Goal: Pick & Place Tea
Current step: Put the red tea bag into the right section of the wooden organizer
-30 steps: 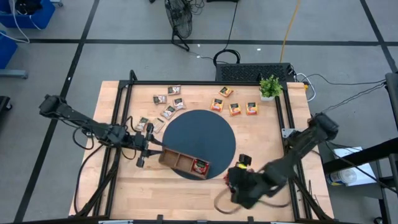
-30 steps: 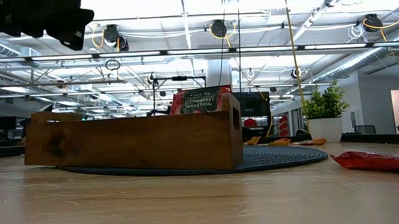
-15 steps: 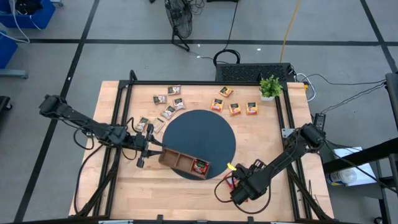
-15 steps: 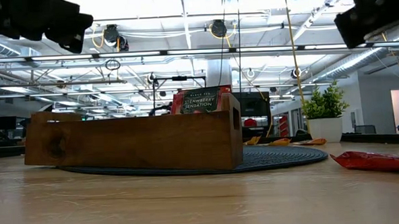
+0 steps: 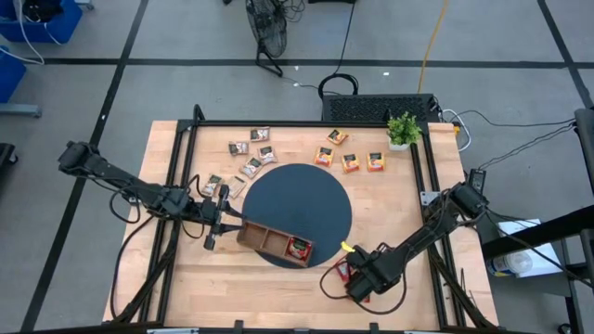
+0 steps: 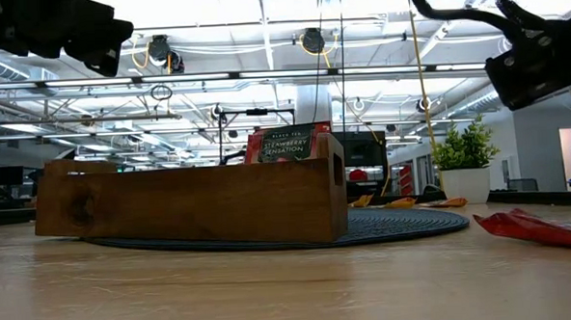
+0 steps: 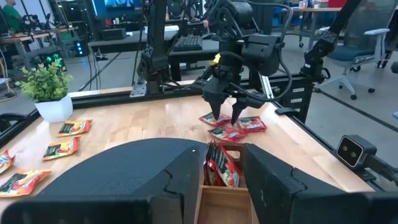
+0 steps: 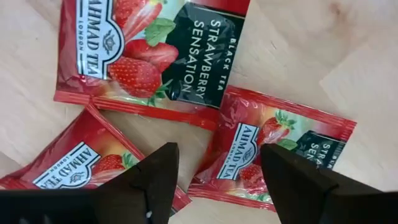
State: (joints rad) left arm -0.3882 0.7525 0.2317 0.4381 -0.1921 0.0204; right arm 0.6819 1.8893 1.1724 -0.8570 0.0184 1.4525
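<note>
On the bench's (image 5: 186, 288) near edge, right of the tray (image 5: 275, 243), three red sachets (image 8: 155, 43) lie flat on bare wood, corners overlapping, with the right tool (image 5: 350, 276) poised just above them, fingers (image 8: 146, 183) released and spread. More red sachets (image 7: 222, 165) stand upright in the tray's end compartment nearest that pile. The left tool (image 5: 215, 229) hangs beside the tray's opposite end, its fingers (image 7: 177, 177) parted and holding nothing.

Light wooden planks make up the bench, framed by black rails, with a round dark mat (image 5: 297, 209) at its middle; the tray sits on the mat's near rim. Orange sachets (image 5: 350, 162) lie beyond the mat near a potted plant (image 5: 403, 130), and brown sachets (image 5: 251, 153) are scattered at the far left. Grey floor with cables and a fan (image 5: 267, 32) surrounds the bench; the low view shows ceiling lights and trusses.
</note>
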